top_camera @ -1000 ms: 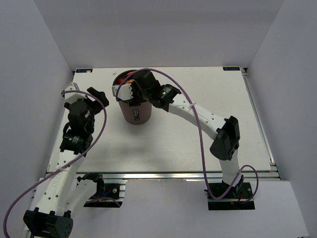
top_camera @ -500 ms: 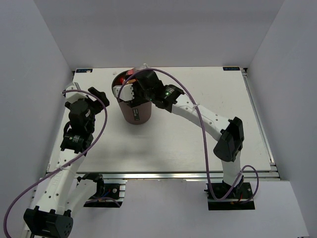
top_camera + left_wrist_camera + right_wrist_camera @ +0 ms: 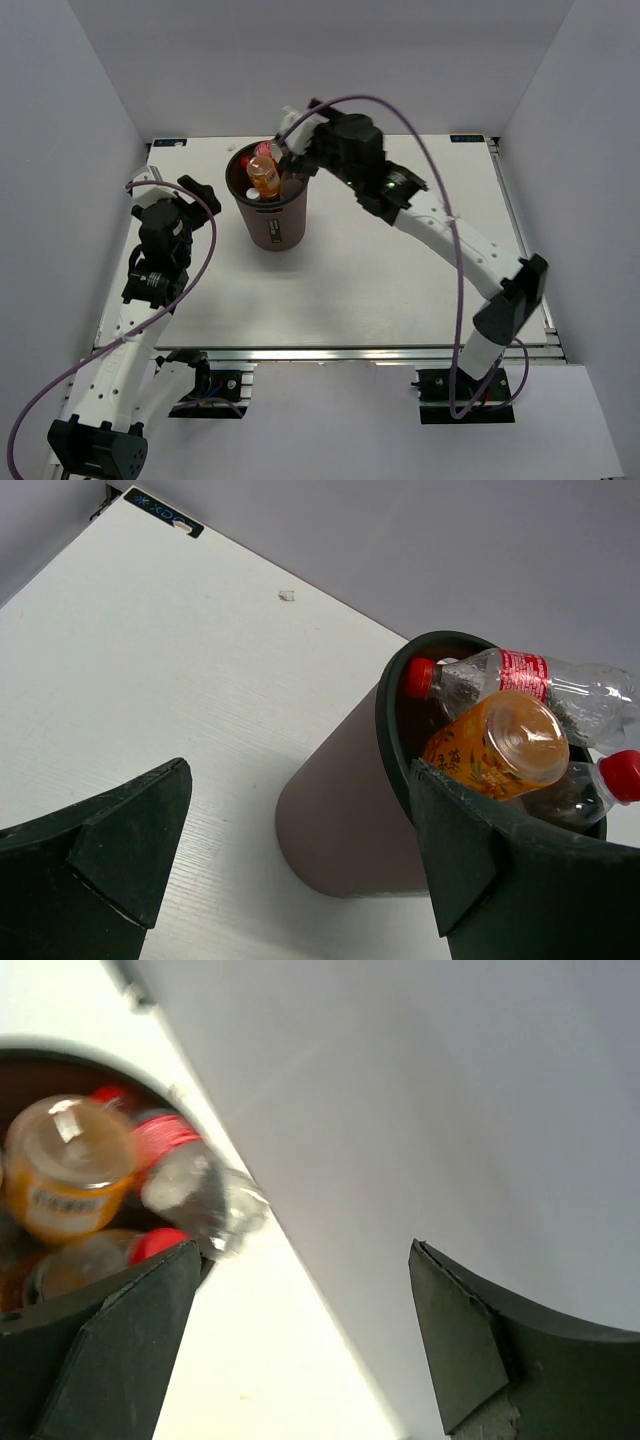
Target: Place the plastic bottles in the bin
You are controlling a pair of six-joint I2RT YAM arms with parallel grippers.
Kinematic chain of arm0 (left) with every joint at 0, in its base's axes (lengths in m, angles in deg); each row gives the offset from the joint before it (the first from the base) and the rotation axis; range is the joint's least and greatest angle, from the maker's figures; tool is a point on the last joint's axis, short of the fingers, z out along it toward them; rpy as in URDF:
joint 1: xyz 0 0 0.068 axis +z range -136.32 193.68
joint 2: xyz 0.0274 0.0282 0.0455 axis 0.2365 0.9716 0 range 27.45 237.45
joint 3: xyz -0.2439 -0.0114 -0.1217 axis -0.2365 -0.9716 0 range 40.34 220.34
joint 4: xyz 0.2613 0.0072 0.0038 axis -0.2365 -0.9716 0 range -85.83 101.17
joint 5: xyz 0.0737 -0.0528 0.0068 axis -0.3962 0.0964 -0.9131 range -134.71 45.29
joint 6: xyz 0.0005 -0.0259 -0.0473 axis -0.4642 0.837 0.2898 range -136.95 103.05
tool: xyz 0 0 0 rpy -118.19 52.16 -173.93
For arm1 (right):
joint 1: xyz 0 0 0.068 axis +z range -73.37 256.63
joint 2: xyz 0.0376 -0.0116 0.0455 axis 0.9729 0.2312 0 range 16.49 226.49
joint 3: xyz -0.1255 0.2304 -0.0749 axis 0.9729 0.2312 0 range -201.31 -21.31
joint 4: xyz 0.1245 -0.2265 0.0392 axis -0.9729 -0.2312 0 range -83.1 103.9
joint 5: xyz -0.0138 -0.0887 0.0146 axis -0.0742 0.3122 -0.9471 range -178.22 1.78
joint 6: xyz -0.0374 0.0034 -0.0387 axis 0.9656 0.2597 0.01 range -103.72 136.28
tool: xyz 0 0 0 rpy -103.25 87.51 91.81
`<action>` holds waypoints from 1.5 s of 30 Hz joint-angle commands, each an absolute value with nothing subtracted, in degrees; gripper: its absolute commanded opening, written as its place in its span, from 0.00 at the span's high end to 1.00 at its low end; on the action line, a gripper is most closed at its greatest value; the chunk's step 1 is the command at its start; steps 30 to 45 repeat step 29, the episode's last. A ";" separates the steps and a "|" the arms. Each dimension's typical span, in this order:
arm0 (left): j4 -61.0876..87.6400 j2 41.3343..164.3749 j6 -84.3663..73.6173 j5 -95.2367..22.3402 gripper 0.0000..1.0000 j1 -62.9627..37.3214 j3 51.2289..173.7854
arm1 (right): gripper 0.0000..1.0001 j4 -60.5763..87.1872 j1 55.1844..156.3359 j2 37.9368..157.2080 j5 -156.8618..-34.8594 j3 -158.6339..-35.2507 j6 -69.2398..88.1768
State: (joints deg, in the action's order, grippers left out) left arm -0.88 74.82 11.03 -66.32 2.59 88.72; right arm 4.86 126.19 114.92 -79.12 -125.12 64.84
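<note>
The dark maroon bin [image 3: 272, 222] stands at the back left of the table, and several plastic bottles fill it to the rim. On top lies an orange bottle [image 3: 264, 173], which the left wrist view [image 3: 497, 743] and the right wrist view [image 3: 64, 1166] also show. A clear bottle with a red label [image 3: 530, 680] pokes over the rim, and in the right wrist view that clear bottle [image 3: 190, 1176] lies beside another red cap [image 3: 155, 1243]. My right gripper [image 3: 293, 143] hangs open and empty just behind and right of the bin. My left gripper [image 3: 176, 190] is open, left of the bin and apart from it.
The white table [image 3: 400, 290] is walled by grey panels at the back and on both sides. The back wall [image 3: 420, 1100] is close in front of my right gripper. A purple cable loops over the right arm [image 3: 440, 225].
My right gripper has risen from over the bin and swung back and to the right, its jaws opening a little wider. The orange bottle now shows in the bin. The left arm is still.
</note>
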 commanded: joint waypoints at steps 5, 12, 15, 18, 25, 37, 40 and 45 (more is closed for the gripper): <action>-2.97 76.66 14.33 -67.12 0.02 2.60 91.14 | 0.11 14.26 113.39 94.74 -62.93 -103.87 14.69; -3.42 76.58 18.72 -66.25 0.02 2.52 88.59 | 0.11 12.14 110.30 75.15 -56.68 -76.26 -1.90; -3.94 75.97 20.13 -64.49 0.02 2.52 88.33 | 0.11 14.15 110.29 69.60 -55.96 -69.66 -3.93; -5.79 74.91 20.75 -65.62 0.02 2.52 88.06 | 0.11 14.52 110.30 66.69 -56.32 -65.88 -4.98; -7.02 72.37 21.89 -66.51 0.02 2.60 87.36 | 0.11 14.78 110.30 66.50 -49.82 -63.41 -4.63; -7.90 72.62 21.98 -68.87 0.02 2.52 87.27 | 0.11 16.62 110.21 66.33 -49.11 -62.27 -4.02; -7.90 72.62 21.98 -68.87 0.02 2.52 87.27 | 0.11 16.62 110.21 66.33 -49.11 -62.27 -4.02; -7.90 72.62 21.98 -68.87 0.02 2.52 87.27 | 0.11 16.62 110.21 66.33 -49.11 -62.27 -4.02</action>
